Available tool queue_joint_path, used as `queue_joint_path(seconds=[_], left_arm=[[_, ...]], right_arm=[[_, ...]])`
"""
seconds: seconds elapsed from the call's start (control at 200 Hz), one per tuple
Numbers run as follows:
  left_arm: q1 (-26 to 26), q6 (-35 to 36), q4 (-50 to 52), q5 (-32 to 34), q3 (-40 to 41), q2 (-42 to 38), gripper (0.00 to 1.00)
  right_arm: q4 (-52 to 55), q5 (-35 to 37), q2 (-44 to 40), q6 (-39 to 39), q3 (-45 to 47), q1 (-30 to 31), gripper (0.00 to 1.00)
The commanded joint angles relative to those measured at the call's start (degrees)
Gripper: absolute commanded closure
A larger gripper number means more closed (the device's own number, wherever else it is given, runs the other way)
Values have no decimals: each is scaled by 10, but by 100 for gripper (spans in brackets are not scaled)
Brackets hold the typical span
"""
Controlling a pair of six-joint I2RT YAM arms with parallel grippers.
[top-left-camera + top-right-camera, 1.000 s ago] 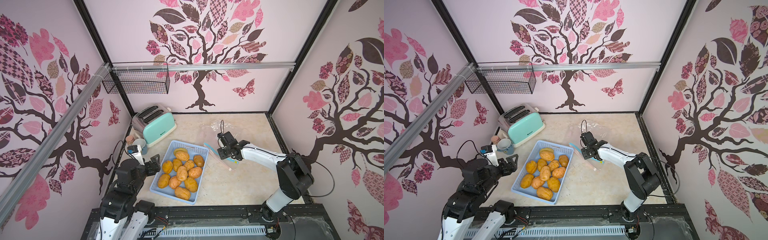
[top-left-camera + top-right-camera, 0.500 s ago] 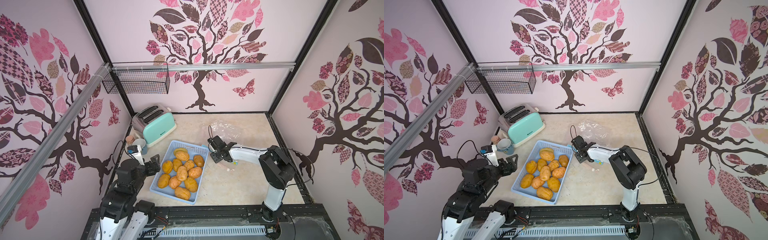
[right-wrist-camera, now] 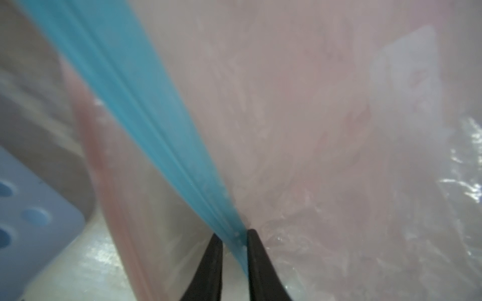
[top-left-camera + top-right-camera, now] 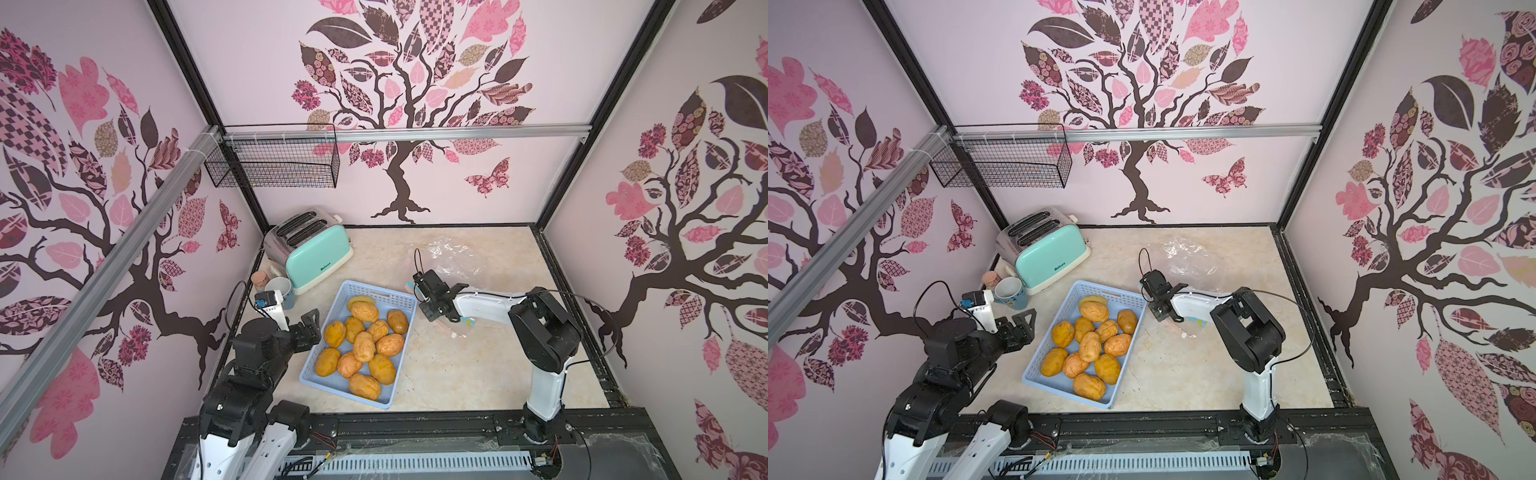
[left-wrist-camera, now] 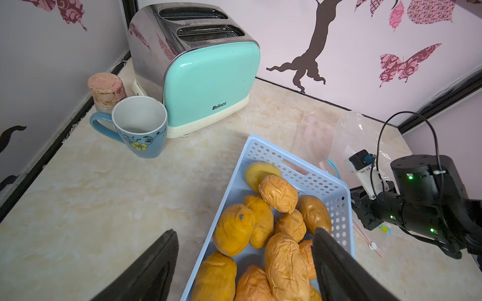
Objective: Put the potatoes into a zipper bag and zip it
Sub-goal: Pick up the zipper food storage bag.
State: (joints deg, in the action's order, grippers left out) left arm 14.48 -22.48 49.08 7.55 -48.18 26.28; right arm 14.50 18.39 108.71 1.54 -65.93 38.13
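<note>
Several orange-yellow, wrinkled potatoes (image 4: 365, 345) (image 4: 1096, 345) (image 5: 279, 234) lie piled in a light blue perforated basket (image 4: 399, 297) (image 4: 1034, 374). The clear zipper bag (image 4: 457, 257) (image 4: 1187, 262) (image 5: 352, 135) lies crumpled on the table behind the basket's far right corner. My right gripper (image 4: 417, 289) (image 4: 1146, 286) (image 3: 233, 235) is low at the bag's near edge, its jaws shut on the bag's blue zip strip (image 3: 156, 125). My left gripper (image 4: 309, 328) (image 4: 1021, 324) (image 5: 244, 232) hangs open beside the basket's left rim, holding nothing.
A mint toaster (image 4: 309, 249) stands at the back left, with a blue mug (image 4: 280, 291) and a pink-lidded jar (image 4: 261, 277) in front of it. A black wire basket (image 4: 274, 162) hangs on the wall. Small scraps (image 4: 453, 332) lie under the right forearm.
My right arm has swung left toward the basket's far corner, and its jaws have closed on the bag's blue zip strip. The left arm has not moved.
</note>
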Motion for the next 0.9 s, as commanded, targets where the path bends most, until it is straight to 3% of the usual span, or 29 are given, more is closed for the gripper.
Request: queue_joint_path(seconds=[0.0, 0.09, 0.385, 0.58, 0.715, 0.805, 0.895], left_arm=[[3, -1, 5, 8, 13, -2, 17], [4, -2, 4, 9, 14, -4, 17], [6, 2, 0, -6, 14, 2, 17], [7, 27, -48, -198, 9, 28, 26], [7, 12, -56, -272, -23, 87, 28], [24, 10, -69, -282, -46, 119, 30], [90, 23, -79, -235, -76, 144, 30]], right_arm=[[-12, 3, -11, -7, -2, -1, 91], [-37, -9, -48, -17, 17, -1, 100], [-103, -58, -214, -71, 97, -26, 100], [-125, -163, -353, -134, 148, -45, 100], [-136, -259, -443, -210, 164, -57, 100], [-143, -313, -478, -274, 163, -57, 100], [-182, -378, -498, -349, 177, -57, 100]])
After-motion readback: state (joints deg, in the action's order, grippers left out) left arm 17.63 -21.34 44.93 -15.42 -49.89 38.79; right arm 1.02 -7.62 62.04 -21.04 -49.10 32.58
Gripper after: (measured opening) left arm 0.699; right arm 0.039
